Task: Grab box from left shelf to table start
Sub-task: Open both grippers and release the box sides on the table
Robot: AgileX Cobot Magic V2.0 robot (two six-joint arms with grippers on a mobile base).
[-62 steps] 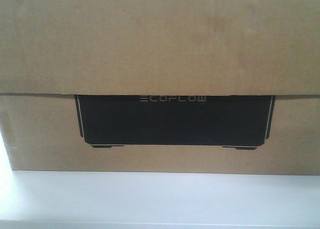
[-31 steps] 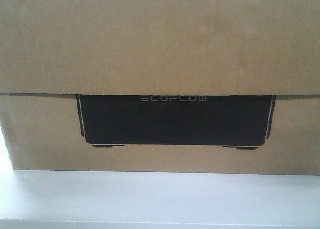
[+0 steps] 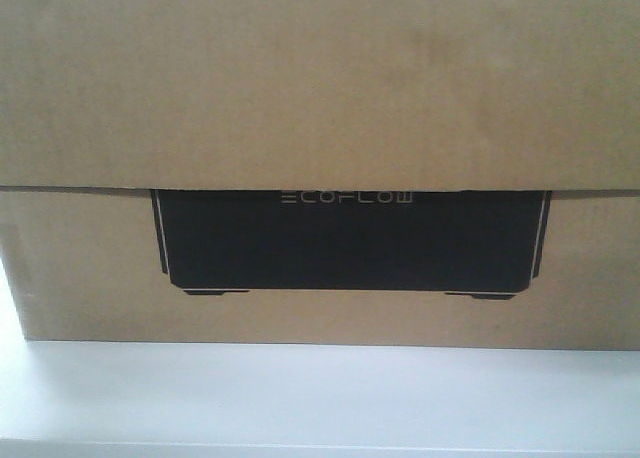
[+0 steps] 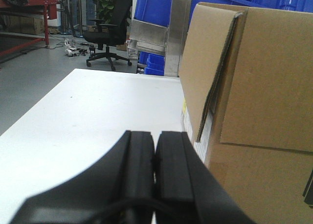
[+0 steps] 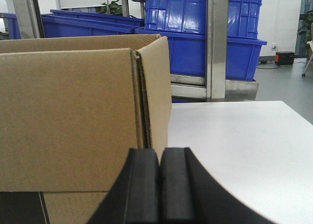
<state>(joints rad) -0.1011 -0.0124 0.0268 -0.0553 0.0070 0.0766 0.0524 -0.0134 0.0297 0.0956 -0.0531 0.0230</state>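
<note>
Box (image 3: 320, 98) sat on the white table (image 3: 320, 398), filling the front view, black ECOFLOW panel (image 3: 345, 240) facing me. My left gripper (image 4: 155, 150) hung in the air near the box's left side, jaws pressed together, holding nothing. My right gripper (image 5: 160, 165) was at its right side, jaws likewise pressed together. Judged the carton stiff but dentable, smooth-faced, probably heavy, too wide to pinch: press flat on both side walls, low, clear of the loose flap edges
</note>
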